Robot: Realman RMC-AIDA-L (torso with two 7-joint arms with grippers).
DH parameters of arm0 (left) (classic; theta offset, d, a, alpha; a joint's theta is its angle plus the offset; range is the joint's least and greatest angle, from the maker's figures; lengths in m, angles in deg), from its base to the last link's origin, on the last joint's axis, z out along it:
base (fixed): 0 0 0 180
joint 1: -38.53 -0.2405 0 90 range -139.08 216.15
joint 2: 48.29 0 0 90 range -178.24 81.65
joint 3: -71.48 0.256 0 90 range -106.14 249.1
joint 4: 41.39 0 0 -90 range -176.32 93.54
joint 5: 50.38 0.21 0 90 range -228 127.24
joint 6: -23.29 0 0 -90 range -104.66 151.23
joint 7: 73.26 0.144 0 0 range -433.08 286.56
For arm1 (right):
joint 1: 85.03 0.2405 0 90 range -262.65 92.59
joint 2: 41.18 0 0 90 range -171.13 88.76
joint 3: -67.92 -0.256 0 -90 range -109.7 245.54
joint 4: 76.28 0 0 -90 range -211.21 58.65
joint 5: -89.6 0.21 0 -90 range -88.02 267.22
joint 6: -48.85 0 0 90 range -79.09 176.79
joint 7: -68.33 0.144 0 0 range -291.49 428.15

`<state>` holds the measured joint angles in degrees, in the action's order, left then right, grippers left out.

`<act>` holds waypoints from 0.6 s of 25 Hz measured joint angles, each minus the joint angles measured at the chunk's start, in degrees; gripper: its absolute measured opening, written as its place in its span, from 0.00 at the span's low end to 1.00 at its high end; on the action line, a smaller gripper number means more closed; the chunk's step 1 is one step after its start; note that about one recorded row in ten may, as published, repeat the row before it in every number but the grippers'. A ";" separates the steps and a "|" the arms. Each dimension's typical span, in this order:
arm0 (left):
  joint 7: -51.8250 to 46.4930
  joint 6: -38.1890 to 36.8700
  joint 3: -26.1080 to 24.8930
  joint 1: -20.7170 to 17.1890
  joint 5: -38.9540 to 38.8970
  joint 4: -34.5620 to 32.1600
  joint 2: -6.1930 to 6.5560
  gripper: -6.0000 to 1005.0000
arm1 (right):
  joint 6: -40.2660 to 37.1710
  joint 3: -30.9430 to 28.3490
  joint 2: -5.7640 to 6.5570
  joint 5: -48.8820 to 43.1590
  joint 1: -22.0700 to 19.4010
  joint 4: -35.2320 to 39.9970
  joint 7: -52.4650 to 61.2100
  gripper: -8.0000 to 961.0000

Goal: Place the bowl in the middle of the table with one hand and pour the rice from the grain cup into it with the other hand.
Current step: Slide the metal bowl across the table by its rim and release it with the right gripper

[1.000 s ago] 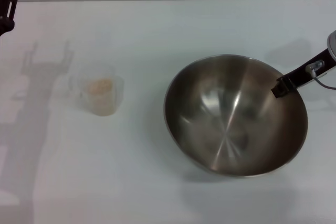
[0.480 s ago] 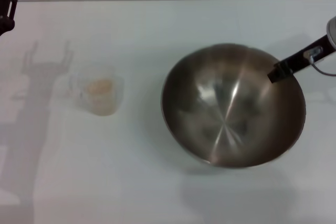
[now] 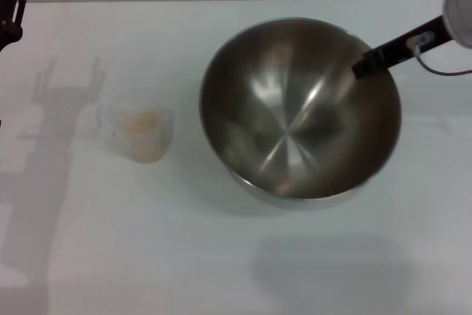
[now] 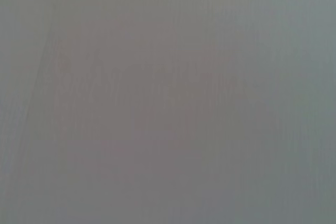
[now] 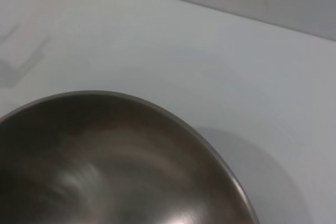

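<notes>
**Bowl held at its rim, pour not begun**

Bowl [image 3: 299, 108] toward the table's [image 3: 236, 271] far right part, lifted and tilted; right gripper [image 3: 366, 62] clamped on its far-right rim. Not yet set down mid-table. Cup [image 3: 140, 134] near the left edge, upright, rice [image 3: 141, 122] inside, untouched. Left gripper [image 3: 9, 5] parked at the far left corner; fingers open. Nothing between cup and bowl.

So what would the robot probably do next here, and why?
Probably set the bowl down on the table. The right gripper holds its far right rim, and it appears lifted and tilted, already near mid-table. The grain cup, with rice, waits untouched to its left; the left gripper sits at the far left edge.
</notes>
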<state>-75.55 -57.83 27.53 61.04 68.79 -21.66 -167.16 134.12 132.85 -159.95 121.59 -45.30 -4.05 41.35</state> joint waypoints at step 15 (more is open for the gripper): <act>0.00 -0.99 0.43 -0.36 0.00 0.04 0.02 0.74 | -7.12 4.46 -0.06 -1.21 7.47 -14.96 0.01 0.02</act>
<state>-75.55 -58.82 27.96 60.68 68.80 -21.61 -167.15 127.00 137.31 -160.02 120.39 -37.83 -19.01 41.36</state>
